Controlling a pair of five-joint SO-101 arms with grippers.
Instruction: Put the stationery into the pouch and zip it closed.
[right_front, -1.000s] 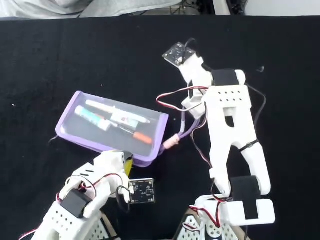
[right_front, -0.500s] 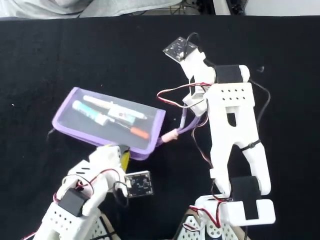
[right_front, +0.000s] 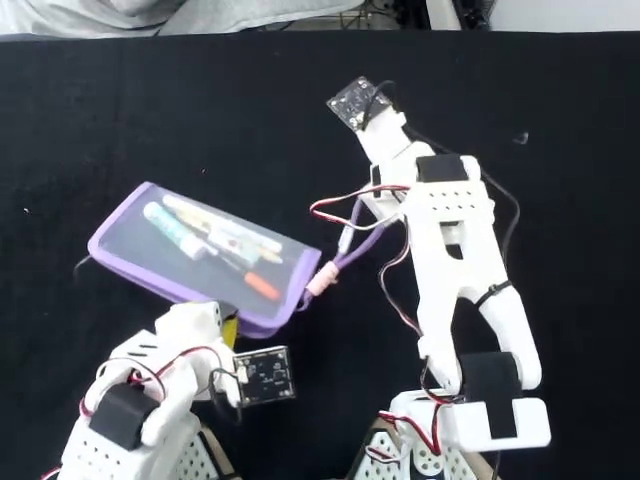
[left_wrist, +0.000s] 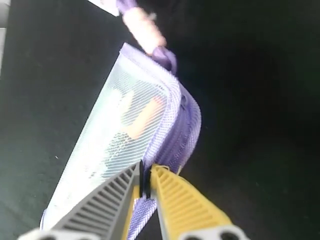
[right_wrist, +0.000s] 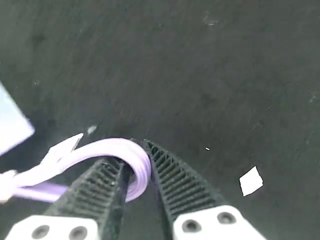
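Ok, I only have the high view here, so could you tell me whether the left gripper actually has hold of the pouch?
Observer: Yes. In the left wrist view the left gripper is shut on the purple fabric edge of the pouch, pinching it at the tips.
Operator: Thank you. And does the right gripper have the strap, please?
Observer: It does. The right wrist view shows the purple strap curving in a loop through the right gripper, which is shut on it.
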